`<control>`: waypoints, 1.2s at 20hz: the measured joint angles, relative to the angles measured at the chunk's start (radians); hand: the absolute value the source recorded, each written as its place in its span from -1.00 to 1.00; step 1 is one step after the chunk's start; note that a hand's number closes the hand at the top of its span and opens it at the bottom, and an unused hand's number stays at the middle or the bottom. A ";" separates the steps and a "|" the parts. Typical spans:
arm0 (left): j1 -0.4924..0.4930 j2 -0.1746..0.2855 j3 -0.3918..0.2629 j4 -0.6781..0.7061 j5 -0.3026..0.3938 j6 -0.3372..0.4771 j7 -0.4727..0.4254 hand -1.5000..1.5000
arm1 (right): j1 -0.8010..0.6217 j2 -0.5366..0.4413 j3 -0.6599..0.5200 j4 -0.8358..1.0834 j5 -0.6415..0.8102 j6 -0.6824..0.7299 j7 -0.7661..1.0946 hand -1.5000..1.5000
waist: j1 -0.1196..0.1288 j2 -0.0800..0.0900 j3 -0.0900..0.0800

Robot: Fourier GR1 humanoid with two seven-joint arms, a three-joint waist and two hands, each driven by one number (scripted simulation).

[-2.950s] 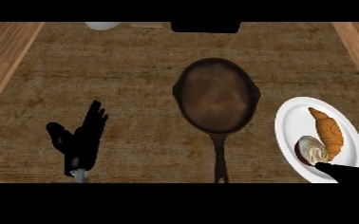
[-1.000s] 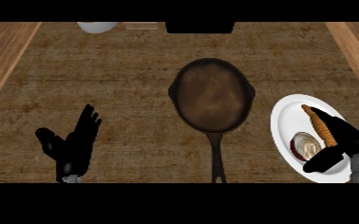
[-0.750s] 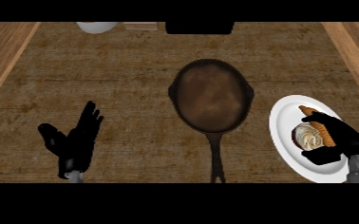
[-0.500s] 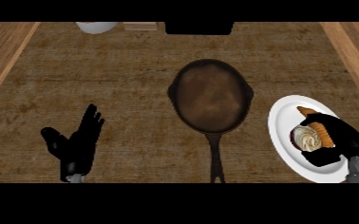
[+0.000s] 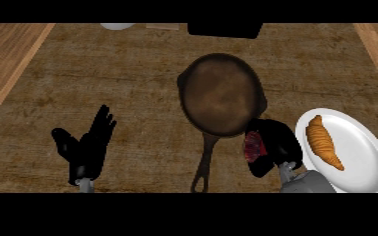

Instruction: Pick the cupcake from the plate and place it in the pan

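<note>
Brown, coarse-grained worktop [image 5: 133, 80] carries everything. At the far left the left robot hand [image 5: 85, 147] rests open near the lower edge, fingers straight and pointing up, holding nothing. In the middle lies the dark pan [image 5: 221, 97], its long handle running down toward the lower edge. Just right of the handle, beside the pan's lower rim, the right robot hand [image 5: 279, 142] is curled round the cupcake [image 5: 255, 147], of which only a reddish side shows between thumb and fingers. The cupcake is off the plate [image 5: 358, 152] and not yet over the pan. It is likely light, soft and easily crushed, so the grip belongs low on the wrapper, clear of the top. On the plate at the far right a croissant [image 5: 323, 142] lies alone.
</note>
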 measured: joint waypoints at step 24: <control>-0.038 -0.008 0.002 0.038 -0.009 0.012 0.017 0.00 | -0.568 0.216 0.544 -0.025 0.404 -0.218 0.661 1.00 | -0.004 -0.004 0.013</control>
